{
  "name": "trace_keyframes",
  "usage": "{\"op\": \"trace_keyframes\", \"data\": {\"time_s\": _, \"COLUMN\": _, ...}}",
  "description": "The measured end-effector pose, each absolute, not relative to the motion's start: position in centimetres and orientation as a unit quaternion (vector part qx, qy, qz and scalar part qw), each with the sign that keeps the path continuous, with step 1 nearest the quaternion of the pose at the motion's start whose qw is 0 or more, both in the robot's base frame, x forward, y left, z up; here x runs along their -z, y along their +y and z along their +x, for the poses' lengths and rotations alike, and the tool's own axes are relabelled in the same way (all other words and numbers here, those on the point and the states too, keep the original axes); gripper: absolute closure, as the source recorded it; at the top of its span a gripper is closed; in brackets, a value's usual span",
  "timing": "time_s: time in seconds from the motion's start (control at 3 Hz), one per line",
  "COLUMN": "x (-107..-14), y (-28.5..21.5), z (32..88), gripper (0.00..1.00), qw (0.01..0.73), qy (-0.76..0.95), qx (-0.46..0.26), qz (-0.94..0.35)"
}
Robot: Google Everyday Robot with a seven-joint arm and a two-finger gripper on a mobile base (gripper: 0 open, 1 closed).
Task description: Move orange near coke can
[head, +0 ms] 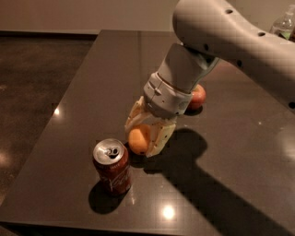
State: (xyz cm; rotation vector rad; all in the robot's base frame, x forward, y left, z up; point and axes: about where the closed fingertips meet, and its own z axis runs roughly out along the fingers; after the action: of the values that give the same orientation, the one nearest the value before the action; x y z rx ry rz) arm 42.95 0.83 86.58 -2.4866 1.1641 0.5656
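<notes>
Tool [142,142] clasping orange [137,139], low over table [83,92], just beside coke can [112,167]

I am indoors, in a plain room, office or lab I cannot tell: glossy dark tabletop [92,83], polished floor [37,73], pale wall [69,14], a bottle [285,25]. My claw [143,143] grips the orange [138,139] low over the tabletop.

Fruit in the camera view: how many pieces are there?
2. A small round orange fruit sits clasped in the gripper close to the red soda can; a red apple lies behind the arm, partly hidden. More could be hidden there.
</notes>
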Motion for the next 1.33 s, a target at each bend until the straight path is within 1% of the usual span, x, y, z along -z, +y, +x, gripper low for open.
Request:
{"op": "trace_keyframes", "data": {"time_s": 0.33, "x": -85.82, "y": 0.90, "z": 42.56, "gripper": 0.64, "qw": 0.152, "qy": 0.396, "qx": -0.208, "qz": -0.881}}
{"op": "trace_keyframes", "data": {"time_s": 0.67, "x": -85.19, "y": 0.96, "z": 42.26, "gripper": 0.39, "qw": 0.139, "qy": 0.384, "qx": -0.215, "qz": -0.887}}
{"op": "trace_keyframes", "data": {"time_s": 1.0, "x": -84.91, "y": 1.17, "z": 41.93, "gripper": 0.08, "qw": 0.134, "qy": 0.377, "qx": -0.219, "qz": -0.890}}
{"op": "trace_keyframes", "data": {"time_s": 1.33, "x": -84.94, "y": 1.32, "z": 42.02, "gripper": 0.00, "qw": 0.136, "qy": 0.377, "qx": -0.217, "qz": -0.890}}
